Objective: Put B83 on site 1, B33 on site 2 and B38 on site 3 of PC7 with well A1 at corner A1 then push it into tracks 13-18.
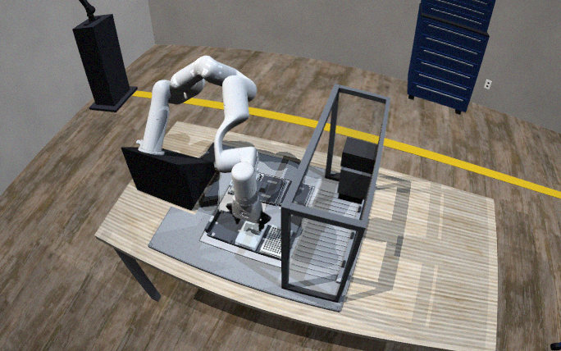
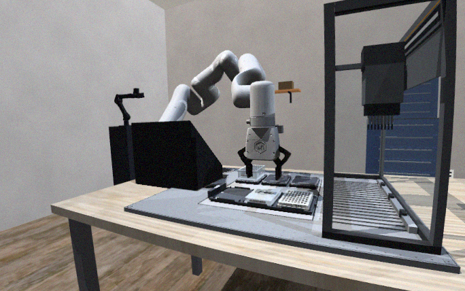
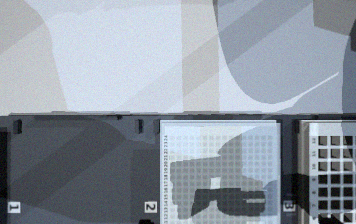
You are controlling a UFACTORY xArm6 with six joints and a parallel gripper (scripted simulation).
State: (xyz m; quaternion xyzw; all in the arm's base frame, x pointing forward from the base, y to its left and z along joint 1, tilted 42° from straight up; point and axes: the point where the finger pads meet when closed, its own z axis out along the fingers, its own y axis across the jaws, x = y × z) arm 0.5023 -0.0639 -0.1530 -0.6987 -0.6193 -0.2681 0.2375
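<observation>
The carrier (image 2: pixel 226 196) lies loose on the grey apron (image 2: pixel 171 207) in front of the rails (image 2: pixel 359 202), not yet in any track. It has three sites. Site 1, by the handle, is bare. Site 2 holds the 384-well plate B33 (image 2: pixel 262 196), which looks flat inside the locators. Site 3 holds the 96-well plate B38 (image 2: pixel 296 198). In the wrist view the labels 1, 2 and 3 run left to right beside the carrier's sites, with B33 (image 3: pixel 220 170) at about 5 o'clock of the picture's centre and B38 (image 3: pixel 332 170) at 4 o'clock, cut off by the edge.

Behind the carrier stand three nests in a row. The first one holds the deep-well block B83 (image 2: pixel 251 170); the other two show dark tops.

The fingers (image 2: pixel 249 168) are released, spread wide, and grasp nothing. The gripper (image 2: pixel 263 168) hangs upright from the one white arm (image 2: pixel 219 79), above B33 on the carrier; one finger overlaps B83 in the exterior view, but whether it touches I cannot tell.

At 3 o'clock of the carrier stands the instrument frame (image 2: pixel 329 120), with one dark pipetting head (image 2: pixel 382 75) hanging inside. One black box (image 2: pixel 171 154) sits on the tabletop (image 2: pixel 102 202) at 9 o'clock.
</observation>
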